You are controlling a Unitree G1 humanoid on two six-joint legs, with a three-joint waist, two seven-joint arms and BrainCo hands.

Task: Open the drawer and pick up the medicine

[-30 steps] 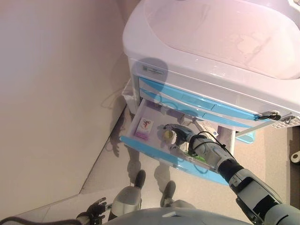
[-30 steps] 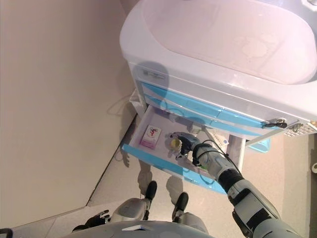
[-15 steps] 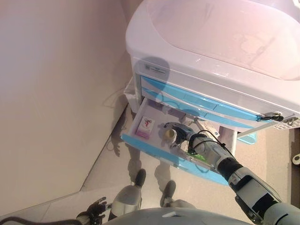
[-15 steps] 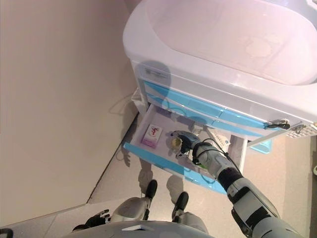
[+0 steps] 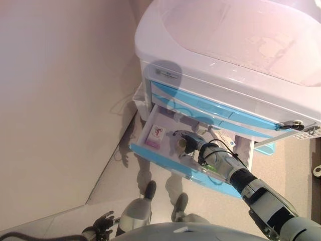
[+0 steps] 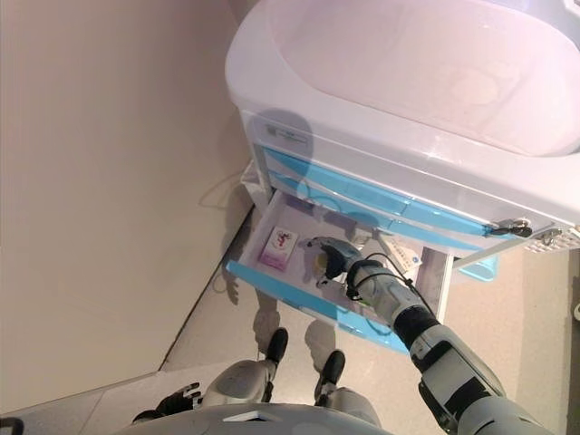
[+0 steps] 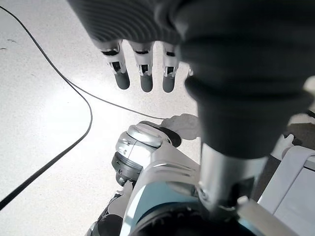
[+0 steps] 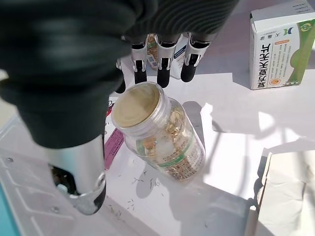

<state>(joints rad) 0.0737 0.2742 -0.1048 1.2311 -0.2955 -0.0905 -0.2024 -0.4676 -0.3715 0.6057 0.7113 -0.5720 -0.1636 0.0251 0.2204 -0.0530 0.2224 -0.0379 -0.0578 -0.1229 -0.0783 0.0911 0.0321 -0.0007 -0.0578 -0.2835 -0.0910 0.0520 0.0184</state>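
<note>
The cabinet's bottom drawer (image 5: 165,163) stands pulled out, with a blue front. Inside lies a clear medicine bottle (image 8: 157,132) of yellow capsules with a gold lid, standing upright. My right hand (image 5: 193,142) reaches into the drawer just over the bottle. In the right wrist view its straight fingers (image 8: 162,64) hang past the lid and the thumb (image 8: 81,182) stands on the near side. Nothing is curled round the bottle. My left hand (image 5: 103,223) hangs low by the floor, its fingers (image 7: 142,73) relaxed and holding nothing.
A pink-and-white box (image 5: 156,136) lies at the drawer's left end and a green-and-white box (image 8: 280,46) lies beyond the bottle. Two shut blue drawers (image 5: 210,108) sit above under the white tub top (image 5: 241,40). A wall runs along the left.
My right hand has edged a little farther into the drawer over the bottle. The whole view shifted slightly. The left hand has stayed where it was.
</note>
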